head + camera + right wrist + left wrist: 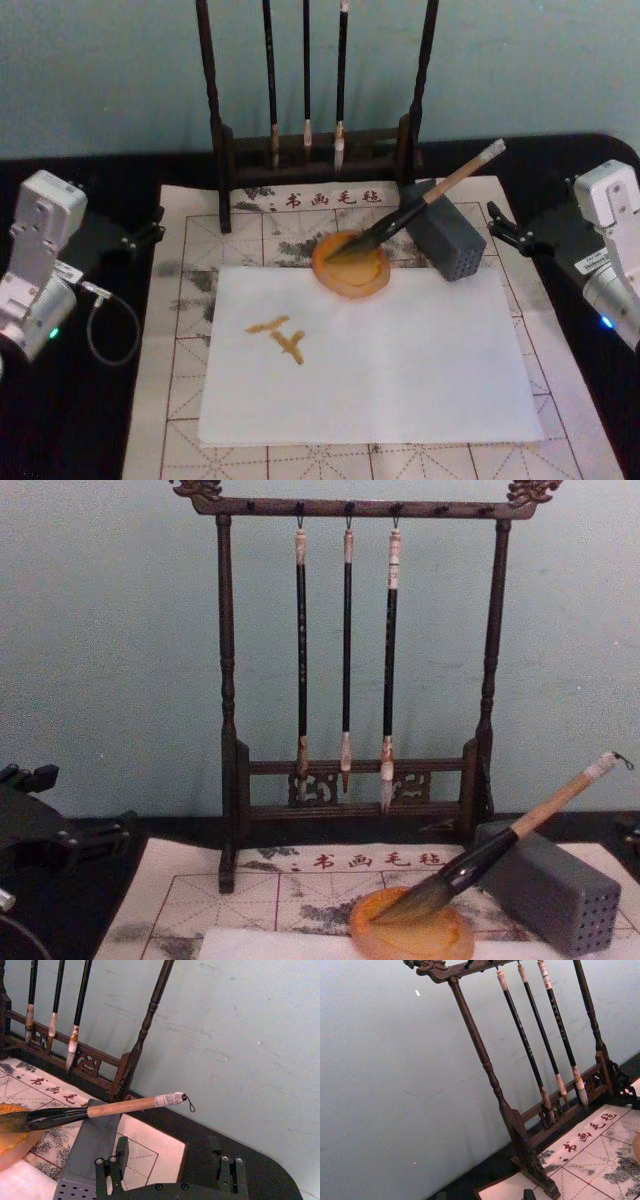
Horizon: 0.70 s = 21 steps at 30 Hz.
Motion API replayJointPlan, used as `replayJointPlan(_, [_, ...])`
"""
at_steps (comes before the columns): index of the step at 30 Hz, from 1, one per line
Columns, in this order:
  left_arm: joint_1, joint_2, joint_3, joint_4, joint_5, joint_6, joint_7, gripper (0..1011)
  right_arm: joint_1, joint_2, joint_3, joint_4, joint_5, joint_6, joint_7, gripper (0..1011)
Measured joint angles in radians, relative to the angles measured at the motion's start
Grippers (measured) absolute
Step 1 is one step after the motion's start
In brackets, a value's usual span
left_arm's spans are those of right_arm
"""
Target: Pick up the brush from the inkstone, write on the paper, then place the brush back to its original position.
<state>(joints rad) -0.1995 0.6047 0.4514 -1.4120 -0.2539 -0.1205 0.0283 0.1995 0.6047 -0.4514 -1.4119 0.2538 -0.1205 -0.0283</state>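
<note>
Brush [420, 205] lay w/ its dark bristles in the inkstone [345, 287] and its tan handle propped on the top edge of the grey block [452, 248], whitish cap end tilted up toward the rear right. Inkstone sat on the beige mat [190, 250], its front edge overlapping the rear edge of the paper [400, 370]; grey block just beside it on the right.

Paper lay flat on the mat, w/ yellow-brown strokes [278, 338] on its left part. Mat had red grid lines, grey ink blotches and a row of red characters along its rear edge. It covered the middle of a black bench [50, 440], which showed bare on both sides.

Brush rack [213, 100] of dark wood stood at the back, its feet on the mat's rear edge, w/ three thin brushes [347, 650] hanging from the top bar, pale tips down. Plain teal wall [100, 70] close behind the rack.

Left end effector [148, 228] was held raised at the mat's left edge, fingers spread, nothing in them. Right end effector [497, 225] sat at the mat's right edge near the grey block, fingers wide apart in the right wrist view, holding nothing. Both well apart from the brush.
</note>
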Motion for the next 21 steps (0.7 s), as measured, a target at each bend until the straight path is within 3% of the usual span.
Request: replayJointPlan(21, [0.000,0.000,0.000,0.000,0.000,0.000,0.000,1001,0.000,0.000,0.000,0.000,0.000,0.000,0.000,1002])
